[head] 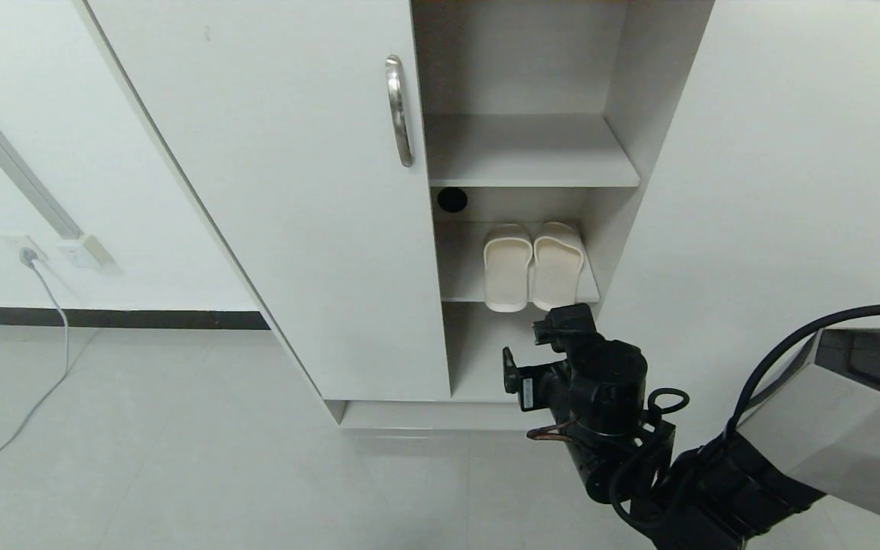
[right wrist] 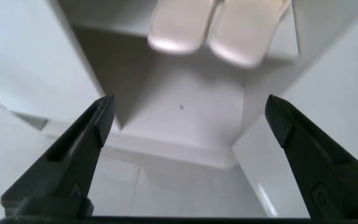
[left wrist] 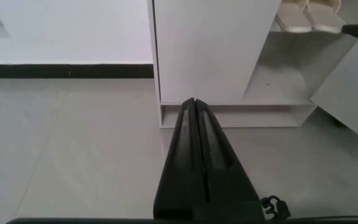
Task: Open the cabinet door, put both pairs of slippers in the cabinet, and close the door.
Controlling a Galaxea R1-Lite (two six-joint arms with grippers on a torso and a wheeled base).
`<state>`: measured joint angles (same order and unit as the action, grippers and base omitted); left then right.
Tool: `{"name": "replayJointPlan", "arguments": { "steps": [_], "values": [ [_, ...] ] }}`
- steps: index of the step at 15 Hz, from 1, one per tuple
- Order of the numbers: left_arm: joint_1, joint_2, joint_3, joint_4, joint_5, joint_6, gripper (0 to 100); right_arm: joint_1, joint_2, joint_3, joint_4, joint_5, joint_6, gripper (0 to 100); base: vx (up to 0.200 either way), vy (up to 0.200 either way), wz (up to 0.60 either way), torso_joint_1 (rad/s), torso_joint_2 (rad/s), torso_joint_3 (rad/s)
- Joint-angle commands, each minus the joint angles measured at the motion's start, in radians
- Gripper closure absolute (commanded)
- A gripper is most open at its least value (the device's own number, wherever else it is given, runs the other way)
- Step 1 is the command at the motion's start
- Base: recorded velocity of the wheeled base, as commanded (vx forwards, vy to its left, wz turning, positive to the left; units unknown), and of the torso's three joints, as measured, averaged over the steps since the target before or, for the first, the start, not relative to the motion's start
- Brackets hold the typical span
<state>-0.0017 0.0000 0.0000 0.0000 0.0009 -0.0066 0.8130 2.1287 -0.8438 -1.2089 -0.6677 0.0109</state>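
1. The cabinet (head: 623, 76) stands with its right door (head: 791, 191) swung wide open. Its left door (head: 272, 191) is shut, with a vertical metal handle (head: 399, 111) on the edge next to the opening.
2. One pair of slippers (head: 512, 267), cream-coloured, lies on the cabinet's middle shelf (head: 459, 267), in the open right half.
3. The two slippers lie side by side and touch along their inner edges. Their long axes run front to back in the cabinet.
4. Their strap ends point in towards the cabinet's back panel, and their heel ends face the open front. The heels stick out a little past the shelf's front edge.
5. The right gripper (right wrist: 188, 115) is just in front of the cabinet's opening, below the slippers' shelf and level with the bottom compartment (head: 478, 359). Its fingers are spread wide apart with nothing between them, and it touches neither slipper.
6. The left gripper (left wrist: 194, 102) is out in front of the cabinet, low over the floor (head: 180, 458). It points at the cabinet's base under the shut door. Its two fingers are pressed together with nothing between them.
7. The shelf above the slippers (head: 524, 153) is pale grey like the rest of the cabinet's inside. A round black hole (head: 452, 200) sits in the back panel just under it, towards the shut door.
8. To the left of the cabinet, a wall socket (head: 27, 256) holds a plug. Its grey cable (head: 50, 367) runs down to the floor, crossing a dark skirting strip (head: 104, 318).
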Motion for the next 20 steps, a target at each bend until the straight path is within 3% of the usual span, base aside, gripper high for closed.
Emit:
{"name": "replayJointPlan", "arguments": {
  "steps": [1,9,20],
  "values": [
    [0.000,0.002,0.000,-0.002,0.004,-0.003,100,0.000,0.008,0.002,-0.003,0.000,0.000,0,0.000,0.000,0.00,0.000,0.00,0.000],
    [0.000,0.002,0.000,0.000,-0.001,-0.003,100,-0.005,0.010,-0.003,-0.052,0.000,-0.014,0,0.000,0.000,0.00,0.000,0.00,0.000],
    [0.000,0.002,0.000,0.000,-0.001,-0.001,100,-0.003,0.002,0.008,-0.083,-0.016,-0.031,0,0.000,0.000,0.00,0.001,0.00,0.186]
  ]
}}
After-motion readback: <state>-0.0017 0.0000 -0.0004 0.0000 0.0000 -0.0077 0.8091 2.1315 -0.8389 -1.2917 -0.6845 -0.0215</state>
